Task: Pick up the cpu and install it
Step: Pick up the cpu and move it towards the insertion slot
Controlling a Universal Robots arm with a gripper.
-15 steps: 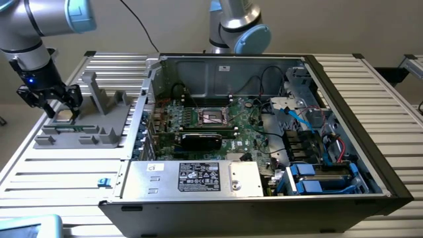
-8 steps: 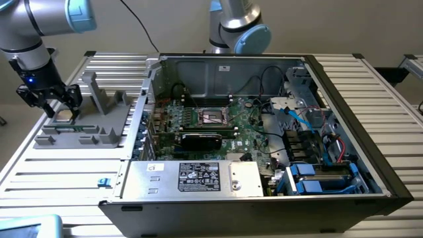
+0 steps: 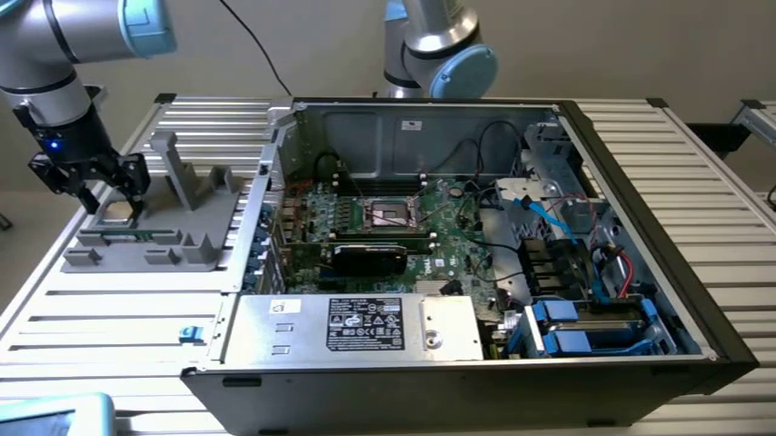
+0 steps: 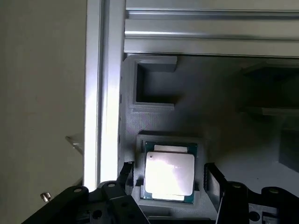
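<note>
- Where the cpu (image 4: 169,175) lies flat in its grey holder (image 4: 154,93) on the bench (image 3: 122,309), it sits straight below the tool (image 4: 168,173), centred.
- Tool spread wide, one finger beside each opposite edge, pinching nothing.
- Square chip, so no long axis.

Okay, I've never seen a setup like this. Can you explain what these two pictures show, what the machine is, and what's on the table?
This is a robot arm with a gripper. One picture looks at the whole scene from off the arm; the other comes from a camera on the wrist. On the slatted metal table sit a grey holder and an open computer case. A shiny processor chip lies in the holder. The gripper is open, a finger on each side of it, holding nothing.
</note>
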